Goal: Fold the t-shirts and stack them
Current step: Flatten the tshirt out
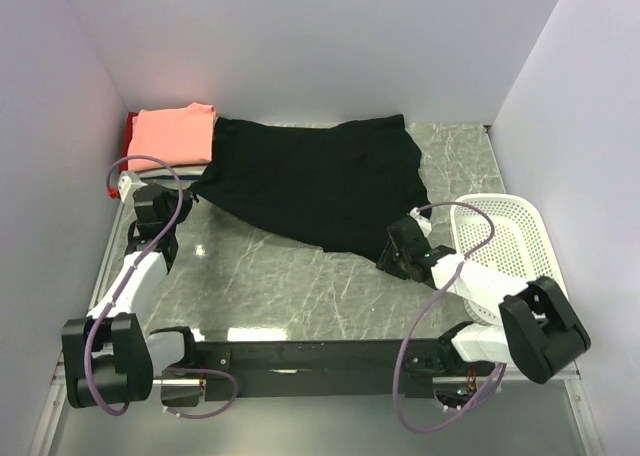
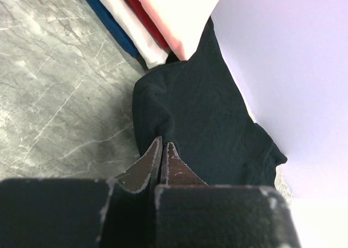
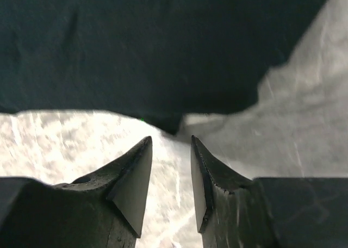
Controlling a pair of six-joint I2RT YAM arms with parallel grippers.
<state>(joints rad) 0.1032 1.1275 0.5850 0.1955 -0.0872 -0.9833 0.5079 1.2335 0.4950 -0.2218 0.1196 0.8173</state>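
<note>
The large black t-shirt lies spread across the back middle of the table. My left gripper is at its left edge. In the left wrist view it is shut, pinching a fold of the black shirt. My right gripper is at the shirt's near corner. In the right wrist view it is open and empty, just short of the black corner. A folded salmon-pink shirt tops a stack at the back left, over red and white shirts.
A white mesh basket stands at the right, beside the right arm. A blue folded cloth lies at the bottom of the stack. White walls close in at the back and both sides. The table top is grey marble.
</note>
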